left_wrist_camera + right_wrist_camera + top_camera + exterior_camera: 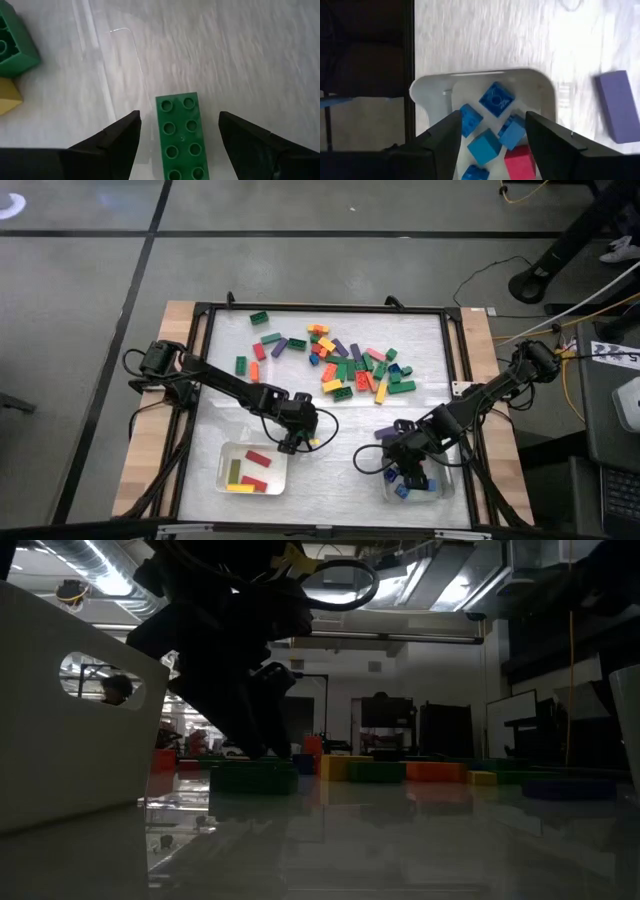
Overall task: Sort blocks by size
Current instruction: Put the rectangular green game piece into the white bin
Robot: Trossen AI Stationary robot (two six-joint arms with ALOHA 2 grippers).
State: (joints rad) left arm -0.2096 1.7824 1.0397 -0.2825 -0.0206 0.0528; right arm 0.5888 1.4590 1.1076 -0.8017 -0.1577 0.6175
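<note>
My left gripper (pixel 297 438) is open, low over the table beside the left tray (pixel 225 455). In the left wrist view its fingers (pixel 120 135) stand on either side of a long green brick (pixel 180 137) lying studs up on the table, with a gap on each side. The brick also shows in the low view (pixel 250 777). My right gripper (pixel 408 465) is open and empty over the right tray (pixel 480 75), which holds several blue short blocks (pixel 496 99) and a red one (pixel 520 162). The main pile of blocks (pixel 350 362) lies at the far middle.
The left tray holds red and yellow long bricks (pixel 255 470). A purple long brick (pixel 620 105) lies on the table beside the right tray. Another green block (pixel 12 40) and a yellow one (pixel 7 97) lie near my left gripper. A dark frame (pixel 200 380) borders the white mat.
</note>
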